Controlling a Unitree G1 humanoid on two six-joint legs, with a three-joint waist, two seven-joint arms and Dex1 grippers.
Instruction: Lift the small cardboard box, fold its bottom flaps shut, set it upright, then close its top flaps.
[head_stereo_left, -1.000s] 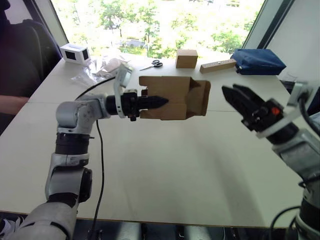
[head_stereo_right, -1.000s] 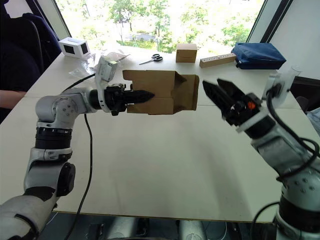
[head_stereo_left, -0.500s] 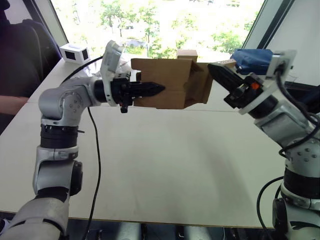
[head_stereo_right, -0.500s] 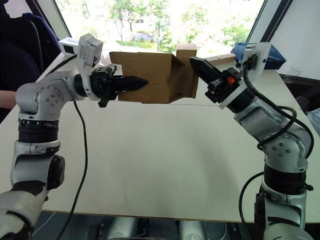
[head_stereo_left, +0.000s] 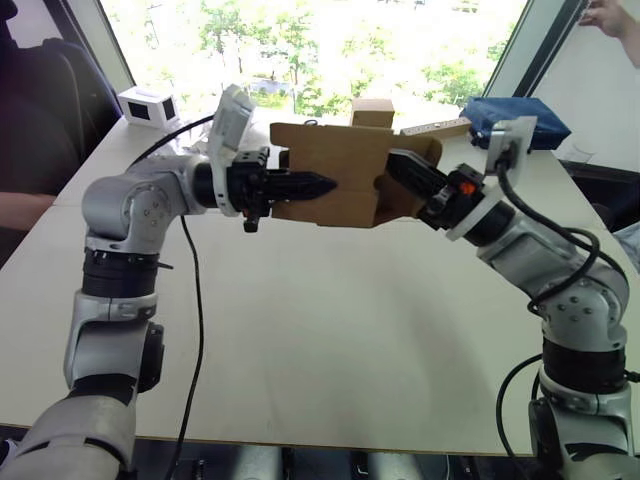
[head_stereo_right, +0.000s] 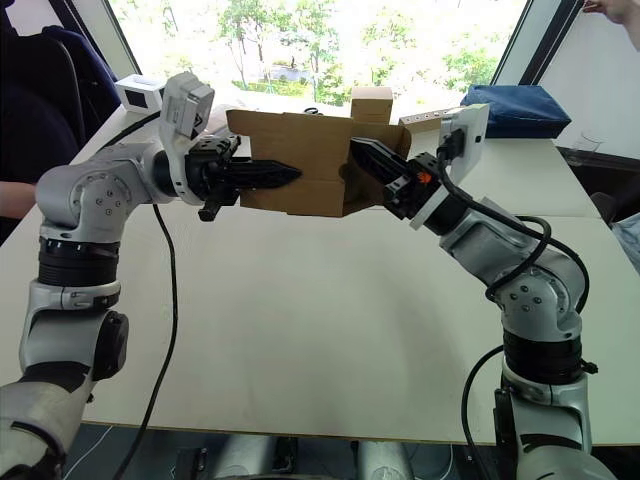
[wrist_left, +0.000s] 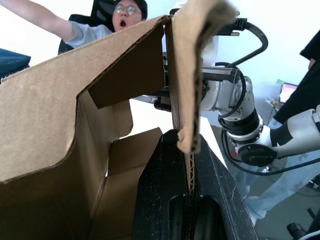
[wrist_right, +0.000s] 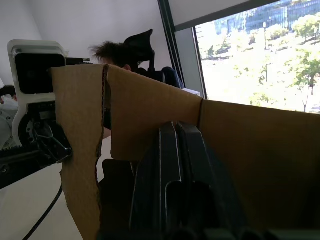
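The small cardboard box (head_stereo_left: 335, 160) hangs on its side above the table, long axis running left to right. My left gripper (head_stereo_left: 312, 183) is shut on a cardboard wall at the box's left end; the left wrist view shows that panel (wrist_left: 184, 100) clamped between the fingers. My right gripper (head_stereo_left: 400, 165) is shut, with nothing between its fingers, and presses into the box's right end. There the bottom flaps (head_stereo_left: 412, 203) are partly pushed inward. The right wrist view shows brown cardboard (wrist_right: 250, 150) close around the fingers (wrist_right: 175, 180). I cannot make out the top flaps at the left end.
On the white table (head_stereo_left: 330, 340), along the far edge, sit a squarer brown box (head_stereo_left: 372, 108), a wooden block (head_stereo_left: 437, 128), a blue bag (head_stereo_left: 515, 122) and a white box (head_stereo_left: 148, 105). A black cable (head_stereo_left: 192, 300) trails from my left arm. A person's forearm (head_stereo_left: 25, 208) rests at the left.
My left arm has raised the box off the table's mid-height. My right gripper has swung left and closed in on the box's right end, pushing its flaps inward.
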